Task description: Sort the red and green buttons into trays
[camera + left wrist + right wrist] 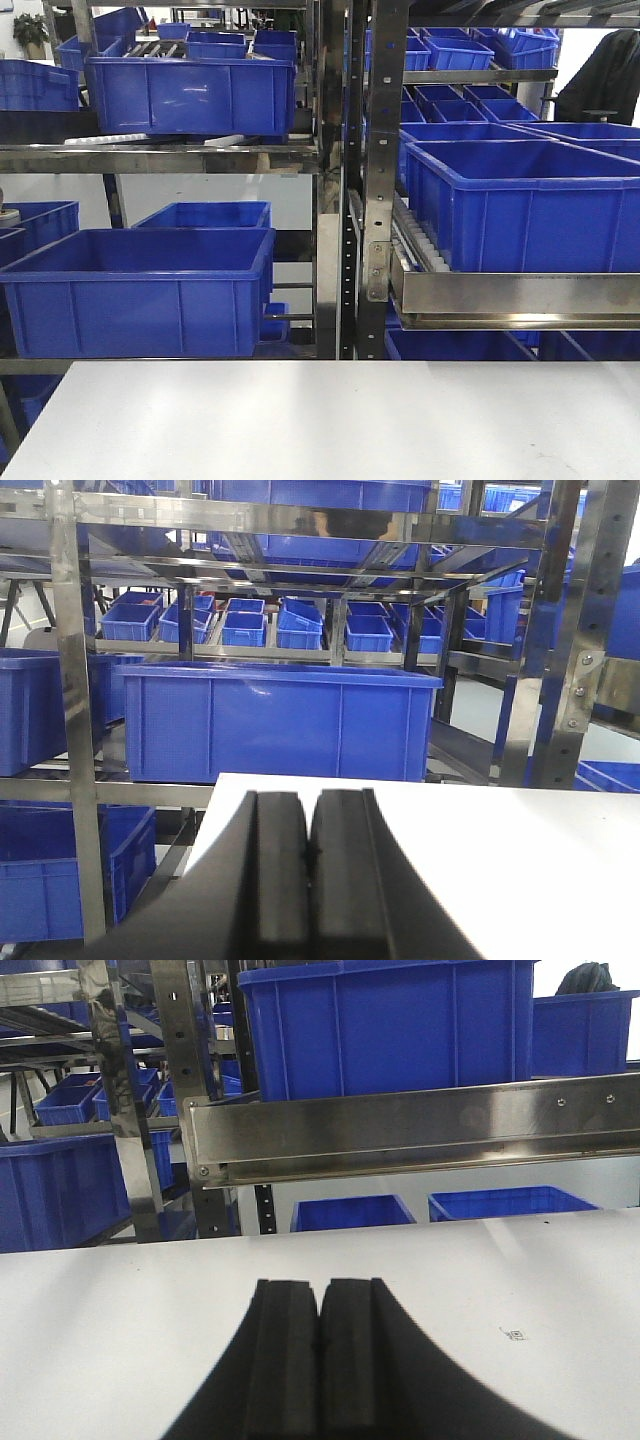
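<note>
- Beyond the table [320,420], in the front view, stand steel racks [345,180] loaded with blue crates [140,290]. The tabletop in shot is plain white, and no buttons, trays or arms are in sight.
- By the table's left edge, in the left wrist view, the left gripper [308,815] has its fingers pressed together on nothing. Only white top and crates past the table's far edge show.
- Above the table, in the right wrist view, the right gripper [320,1300] is likewise closed and empty. A tiny dark mark [513,1334] lies on the table to its right, too small to identify.
- Judgement: sorting has not begun. The next move calls for finding the buttons and trays, which lie outside every view, then parting the fingers for a first pick.
</note>
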Controlling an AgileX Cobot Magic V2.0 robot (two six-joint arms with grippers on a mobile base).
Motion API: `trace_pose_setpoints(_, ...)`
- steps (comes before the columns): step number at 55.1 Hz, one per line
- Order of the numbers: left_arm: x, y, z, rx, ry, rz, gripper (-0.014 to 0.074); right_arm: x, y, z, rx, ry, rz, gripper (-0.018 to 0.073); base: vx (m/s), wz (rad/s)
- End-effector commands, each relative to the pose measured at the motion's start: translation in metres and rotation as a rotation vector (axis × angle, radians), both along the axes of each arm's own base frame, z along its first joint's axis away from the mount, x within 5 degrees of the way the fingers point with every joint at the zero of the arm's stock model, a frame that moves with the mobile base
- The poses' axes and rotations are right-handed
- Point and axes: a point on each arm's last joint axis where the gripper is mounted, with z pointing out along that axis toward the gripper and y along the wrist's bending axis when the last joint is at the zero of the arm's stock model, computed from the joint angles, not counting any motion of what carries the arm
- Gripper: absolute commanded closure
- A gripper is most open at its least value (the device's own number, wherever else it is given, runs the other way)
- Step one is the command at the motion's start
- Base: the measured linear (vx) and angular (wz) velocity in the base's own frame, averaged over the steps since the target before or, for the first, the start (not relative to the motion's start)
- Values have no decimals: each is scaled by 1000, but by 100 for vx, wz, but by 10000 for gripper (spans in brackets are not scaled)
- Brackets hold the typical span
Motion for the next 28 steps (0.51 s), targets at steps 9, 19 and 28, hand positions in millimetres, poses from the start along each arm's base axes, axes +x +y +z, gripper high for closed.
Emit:
trace_pose_setpoints(9,-2,0,14,-9,-99,-4,602,0,0,4,-14,-80,2,568,0,0)
trace_pose_setpoints(19,-2,0,14,-9,-99,-4,602,0,0,4,-14,-80,2,568,0,0)
trace_pose_setpoints(28,-2,0,14,-9,-99,-4,602,0,0,4,-14,-80,2,568,0,0)
